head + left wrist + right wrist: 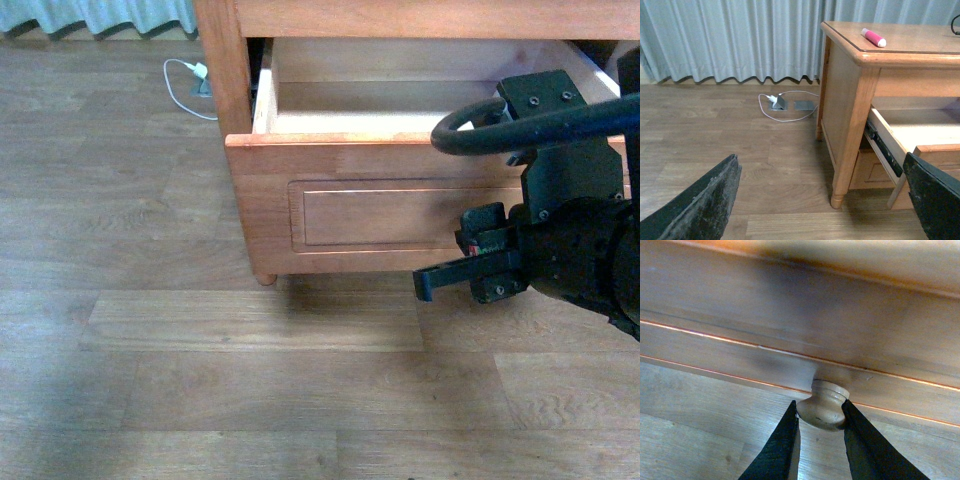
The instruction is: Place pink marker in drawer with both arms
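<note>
One drawer [400, 215] stands pulled out showing pale wood inside, the right pincer [820, 406] clenched on its knob [824, 399], the left pincer [821, 157] released, while the pink marker [873, 37] lies above the drawer on the table [920, 44] top.

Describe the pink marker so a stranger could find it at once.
Find the wooden cabinet standing before the grey curtain. On its top lies the marker, short, bright pink with a white end, the only brightly coloured thing there.
</note>
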`<state>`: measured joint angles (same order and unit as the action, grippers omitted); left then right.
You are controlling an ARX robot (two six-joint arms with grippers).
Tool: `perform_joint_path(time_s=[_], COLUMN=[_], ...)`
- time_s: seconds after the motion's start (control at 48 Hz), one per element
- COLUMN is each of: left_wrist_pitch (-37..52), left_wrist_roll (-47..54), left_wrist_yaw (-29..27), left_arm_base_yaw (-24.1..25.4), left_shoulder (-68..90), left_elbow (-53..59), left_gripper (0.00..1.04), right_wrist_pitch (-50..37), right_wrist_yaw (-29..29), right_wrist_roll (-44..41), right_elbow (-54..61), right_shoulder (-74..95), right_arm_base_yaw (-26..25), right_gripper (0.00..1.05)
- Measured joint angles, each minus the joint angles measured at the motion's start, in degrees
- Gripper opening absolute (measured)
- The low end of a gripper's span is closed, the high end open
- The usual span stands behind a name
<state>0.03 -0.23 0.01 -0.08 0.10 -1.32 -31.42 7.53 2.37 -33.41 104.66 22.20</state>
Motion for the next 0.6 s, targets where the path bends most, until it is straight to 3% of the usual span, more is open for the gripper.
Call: perform_joint_path(time_s=[0.229,0.396,0.605], left_wrist_pitch=[0.0,0.0,0.0], left_wrist_roll=[0.02,0.02,0.0], left_wrist_yaw=[0.0,0.0,-0.02], left_arm_base_yaw=[0.0,0.0,0.0], left_shoulder=[0.0,0.0,0.0], left_elbow=[0.0,0.0,0.0], left_gripper=[0.99,0.99,0.99], right_wrist_pitch=[2.82,10.05,20.15], right_wrist_yaw=[0.02,-4.5,-8.13], right_wrist_roll=[0.96,1.62,1.38], right_elbow=[6.03,10.88,13.05], right_shoulder=[-8.02,-23.41,-41.92], right_arm_base_yaw=[-1.01,-1.51,-4.44], right_gripper=[0.64,0.95,0.96])
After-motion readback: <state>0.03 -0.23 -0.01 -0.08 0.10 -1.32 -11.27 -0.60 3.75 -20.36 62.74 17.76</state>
